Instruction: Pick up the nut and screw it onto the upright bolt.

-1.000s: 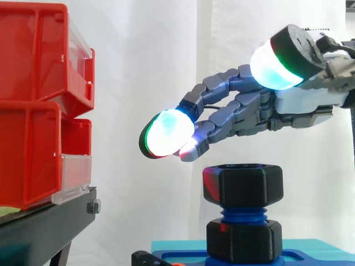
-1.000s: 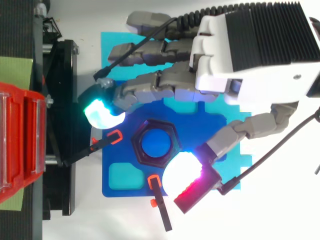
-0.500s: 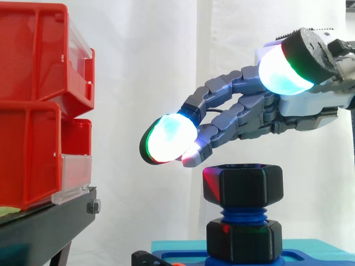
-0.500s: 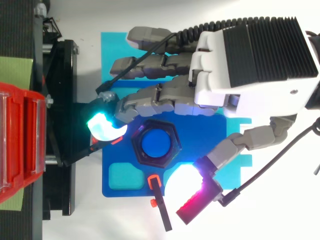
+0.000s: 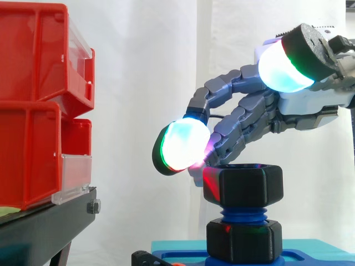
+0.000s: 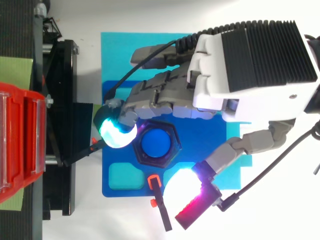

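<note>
A black hex nut (image 5: 243, 185) sits on top of the upright blue bolt (image 5: 242, 213), its rim (image 6: 172, 153) ringing the bolt's blue end (image 6: 156, 144). Below it a second black hex piece (image 5: 244, 241) rests on the blue base plate (image 6: 135, 187). My hand (image 5: 310, 108) (image 6: 250, 65) hovers over the nut from the right. Its fingers bend down at the nut's upper left edge, one glowing fingertip (image 5: 180, 147) (image 6: 116, 132) right beside the rim. The thumb pad (image 5: 283, 66) (image 6: 182, 185) stays high and spread away, so nothing is gripped.
Red bins (image 5: 33, 100) (image 6: 20, 145) stand on a black stand (image 5: 44, 227) at the left, close to the fingertip. The base plate lies on a cyan mat (image 6: 120, 55). Two black clamps with orange ends (image 6: 160, 205) (image 6: 80, 155) reach onto the plate.
The fingers have curled down and inward, bringing the glowing fingertip from left of the nut to its upper left edge. The nut has not moved.
</note>
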You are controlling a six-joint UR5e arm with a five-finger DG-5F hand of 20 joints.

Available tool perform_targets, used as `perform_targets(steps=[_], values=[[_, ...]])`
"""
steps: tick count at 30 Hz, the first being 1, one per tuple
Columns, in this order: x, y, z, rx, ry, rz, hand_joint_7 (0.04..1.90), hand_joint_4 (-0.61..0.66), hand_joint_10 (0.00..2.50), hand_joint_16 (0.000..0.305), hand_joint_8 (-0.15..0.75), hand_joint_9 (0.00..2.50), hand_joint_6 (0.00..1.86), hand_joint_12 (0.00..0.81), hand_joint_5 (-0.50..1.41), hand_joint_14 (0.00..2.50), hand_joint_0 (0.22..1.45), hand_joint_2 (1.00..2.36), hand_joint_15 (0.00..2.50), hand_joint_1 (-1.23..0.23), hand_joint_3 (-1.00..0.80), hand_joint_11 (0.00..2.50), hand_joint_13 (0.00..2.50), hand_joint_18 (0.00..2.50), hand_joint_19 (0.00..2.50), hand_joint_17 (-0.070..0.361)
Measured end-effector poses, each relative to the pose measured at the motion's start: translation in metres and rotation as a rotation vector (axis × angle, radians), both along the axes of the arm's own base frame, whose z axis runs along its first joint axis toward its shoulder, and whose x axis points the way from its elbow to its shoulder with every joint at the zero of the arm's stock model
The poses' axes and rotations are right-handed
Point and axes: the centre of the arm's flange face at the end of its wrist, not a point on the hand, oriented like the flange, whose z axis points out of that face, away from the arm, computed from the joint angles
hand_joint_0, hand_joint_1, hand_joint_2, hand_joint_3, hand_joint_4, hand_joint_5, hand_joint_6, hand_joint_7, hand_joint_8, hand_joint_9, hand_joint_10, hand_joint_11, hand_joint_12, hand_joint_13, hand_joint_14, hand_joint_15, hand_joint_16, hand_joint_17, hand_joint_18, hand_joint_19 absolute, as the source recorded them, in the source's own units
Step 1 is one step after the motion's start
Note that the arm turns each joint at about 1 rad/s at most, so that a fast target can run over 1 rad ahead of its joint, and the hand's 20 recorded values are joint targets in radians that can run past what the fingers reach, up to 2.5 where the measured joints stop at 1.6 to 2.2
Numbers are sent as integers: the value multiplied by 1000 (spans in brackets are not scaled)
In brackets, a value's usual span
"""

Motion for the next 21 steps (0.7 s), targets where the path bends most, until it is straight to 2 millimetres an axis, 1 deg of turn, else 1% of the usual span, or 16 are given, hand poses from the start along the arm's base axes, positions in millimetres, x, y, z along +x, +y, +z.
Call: perform_targets(steps=[1,2,6,7,14,21], values=[[0,0,0,0,0,0,635,165,0,39,244,161,501,344,-234,0,438,1000,0,-416,-500,0,335,0,0,87],[0,0,0,0,0,1,614,150,0,40,239,107,501,346,-239,0,436,1000,0,-415,-500,0,241,0,0,90],[0,1,0,0,-3,3,595,144,0,45,224,42,501,347,-242,0,430,1000,0,-402,-500,0,72,0,0,101],[1,1,1,1,-6,3,605,138,0,46,218,0,501,345,-246,0,428,1000,0,-373,-500,0,0,0,0,103],[1,1,0,0,-14,4,583,120,0,49,196,0,501,358,-248,0,419,1000,0,-365,-500,0,0,0,0,111],[0,1,-9,-1,-12,4,590,124,0,50,196,0,501,356,-246,0,418,1000,0,-360,-500,0,0,0,0,112]])
